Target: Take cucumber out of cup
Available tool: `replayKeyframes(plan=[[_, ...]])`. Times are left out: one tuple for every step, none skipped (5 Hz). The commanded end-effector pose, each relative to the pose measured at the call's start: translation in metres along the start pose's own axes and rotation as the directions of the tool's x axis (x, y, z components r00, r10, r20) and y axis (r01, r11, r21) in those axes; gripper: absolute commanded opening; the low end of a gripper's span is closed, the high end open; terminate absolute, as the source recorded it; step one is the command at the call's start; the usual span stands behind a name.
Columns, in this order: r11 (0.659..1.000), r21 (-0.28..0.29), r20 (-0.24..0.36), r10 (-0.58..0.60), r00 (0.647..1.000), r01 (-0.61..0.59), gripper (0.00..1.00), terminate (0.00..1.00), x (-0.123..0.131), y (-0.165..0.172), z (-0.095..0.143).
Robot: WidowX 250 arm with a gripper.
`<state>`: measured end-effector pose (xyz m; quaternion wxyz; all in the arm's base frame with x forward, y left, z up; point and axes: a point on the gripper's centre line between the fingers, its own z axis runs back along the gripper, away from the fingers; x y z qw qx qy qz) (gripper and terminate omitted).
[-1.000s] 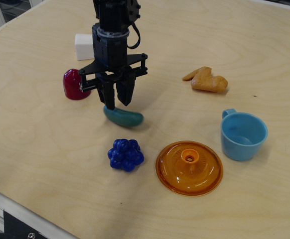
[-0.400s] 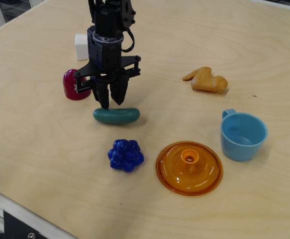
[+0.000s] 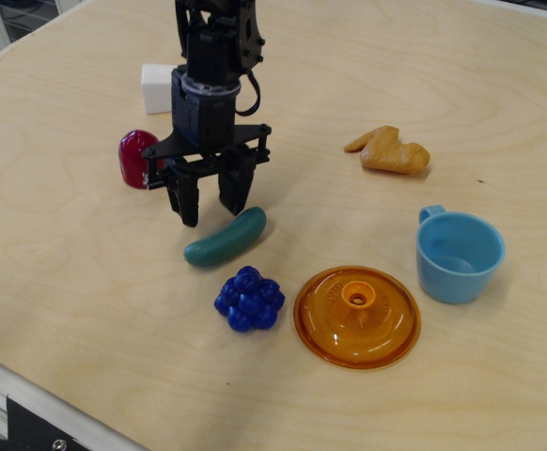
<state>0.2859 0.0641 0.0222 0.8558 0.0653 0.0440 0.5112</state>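
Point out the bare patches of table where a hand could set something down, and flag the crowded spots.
Free: the wide strip of table left of the cucumber, the stretch behind the cup past the fried-looking food toy, and the front right corner. Crowded: the middle, where the claw, cucumber, blue berry cluster and orange lid sit close together.

Smooth matt cucumber, glossy plastic cup, pale grained wood table
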Motion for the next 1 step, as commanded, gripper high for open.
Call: replayKeyframes(plan=[[0.994,-0.106,0.117,0.035,0.993,-0.023,1.00,1.00,0.0049,-0.0078,0.0608]])
